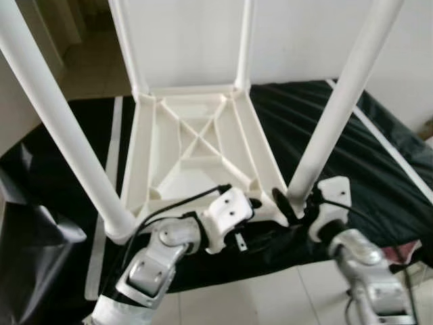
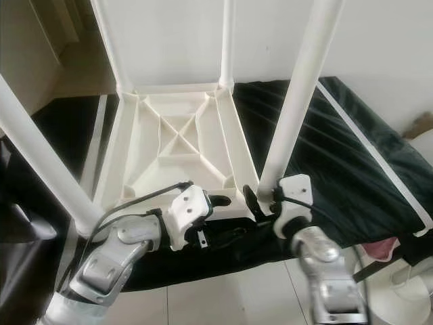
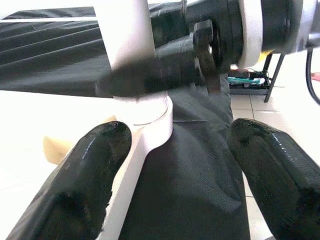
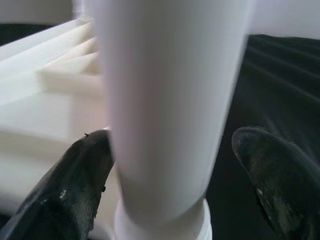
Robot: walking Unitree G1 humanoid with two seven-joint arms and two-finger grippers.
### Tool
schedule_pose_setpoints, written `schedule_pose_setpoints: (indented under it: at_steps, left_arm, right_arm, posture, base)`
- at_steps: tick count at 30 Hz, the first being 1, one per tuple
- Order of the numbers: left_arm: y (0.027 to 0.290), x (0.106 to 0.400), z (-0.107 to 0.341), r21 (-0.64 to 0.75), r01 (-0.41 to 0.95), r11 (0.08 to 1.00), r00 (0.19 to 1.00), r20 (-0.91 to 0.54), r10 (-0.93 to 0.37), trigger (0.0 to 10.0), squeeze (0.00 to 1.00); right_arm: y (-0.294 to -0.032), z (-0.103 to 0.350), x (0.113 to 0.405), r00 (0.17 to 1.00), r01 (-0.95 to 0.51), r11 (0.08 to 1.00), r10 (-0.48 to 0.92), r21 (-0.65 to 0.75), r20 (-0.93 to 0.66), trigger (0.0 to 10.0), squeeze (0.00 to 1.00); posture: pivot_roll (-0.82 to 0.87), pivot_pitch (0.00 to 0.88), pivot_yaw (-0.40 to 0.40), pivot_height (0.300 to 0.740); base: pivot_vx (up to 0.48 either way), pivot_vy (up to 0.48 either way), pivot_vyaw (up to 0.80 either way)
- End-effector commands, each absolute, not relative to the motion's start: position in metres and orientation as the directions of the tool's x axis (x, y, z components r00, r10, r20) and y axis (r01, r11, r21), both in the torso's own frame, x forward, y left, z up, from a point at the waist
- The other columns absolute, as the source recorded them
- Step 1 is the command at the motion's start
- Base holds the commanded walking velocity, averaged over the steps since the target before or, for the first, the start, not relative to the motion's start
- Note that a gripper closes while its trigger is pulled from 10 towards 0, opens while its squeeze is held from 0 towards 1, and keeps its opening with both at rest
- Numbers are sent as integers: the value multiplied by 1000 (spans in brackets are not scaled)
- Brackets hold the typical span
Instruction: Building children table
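Both grippers, left (image 1: 267, 203) and right (image 1: 292, 203), have jaws open, only the right straddling near-right leg (image 1: 338, 101); all four legs standing in upturned tabletop (image 1: 196, 145), apparently awaiting final seating.

We are looking down at a low surface draped in a black cloth (image 1: 379, 169), standing on a pale tiled floor (image 1: 270, 298). A white plastic table (image 1: 196, 145) is lying upside down on the cloth, legs pointing upward.
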State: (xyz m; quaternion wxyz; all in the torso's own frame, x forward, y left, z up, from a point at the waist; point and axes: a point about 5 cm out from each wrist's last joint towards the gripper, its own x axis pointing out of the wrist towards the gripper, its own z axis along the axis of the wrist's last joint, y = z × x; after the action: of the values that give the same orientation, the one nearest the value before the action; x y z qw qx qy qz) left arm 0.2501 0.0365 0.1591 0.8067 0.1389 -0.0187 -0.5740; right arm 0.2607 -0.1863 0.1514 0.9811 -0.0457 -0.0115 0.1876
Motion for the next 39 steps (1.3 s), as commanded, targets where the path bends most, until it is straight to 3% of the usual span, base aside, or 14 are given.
schedule_pose_setpoints:
  at_steps: [1,7,15,16,19,20,30,31,34,35,39]
  left_arm:
    - [36,248,158,241,922,303,341,-136,-930,10000,0]
    - [35,249,159,251,925,286,329,-148,-933,10000,0]
    - [34,250,161,256,924,284,327,-144,-934,10000,0]
    - [35,250,161,257,923,285,329,-144,-933,10000,0]
    - [35,250,161,257,923,286,329,-143,-933,10000,0]
    - [35,249,161,255,923,287,330,-142,-933,10000,0]
    - [36,249,160,252,921,299,340,-139,-930,10000,0]
    - [35,249,159,252,920,299,340,-139,-930,10000,0]
    - [35,249,159,252,920,300,341,-138,-930,10000,0]
    - [35,249,159,251,920,301,341,-137,-930,10000,0]
    - [36,249,159,251,919,304,345,-135,-929,10000,0]
  right_arm:
    - [-188,150,261,919,-392,916,394,-83,5,10000,0]
    - [-194,150,275,854,-519,840,516,-160,-61,10000,0]
    - [-192,147,283,817,-577,801,569,-162,-95,10000,0]
    - [-191,144,288,806,-592,787,583,-171,-107,4588,0]
    - [-190,143,289,802,-598,783,588,-172,-110,4588,0]
    - [-189,141,290,793,-609,774,598,-174,-117,0,0]
    - [-192,137,290,784,-620,767,608,-166,-121,0,0]
    - [-193,137,290,793,-609,777,597,-161,-120,1647,0]
    - [-194,137,290,799,-602,783,590,-159,-118,1647,0]
    - [-193,138,289,813,-582,800,573,-147,-101,10000,0]
    - [-187,136,283,867,-497,857,492,-136,-76,10000,0]
  posture:
    - [18,24,-15,740]
    - [13,17,-1,740]
    - [21,12,-4,740]
    - [26,11,-6,740]
    - [26,11,-6,740]
    - [32,10,-11,740]
    - [39,11,-20,740]
    - [39,11,-20,740]
    - [36,11,-22,740]
    - [34,10,-22,740]
    - [31,10,-25,740]
  base:
    - [0,0,0]
    - [0,0,0]
    - [0,0,0]
    - [0,0,0]
    - [0,0,0]
    - [0,0,0]
    - [0,0,0]
    - [0,0,0]
    - [0,0,0]
    - [0,0,0]
    - [0,0,0]
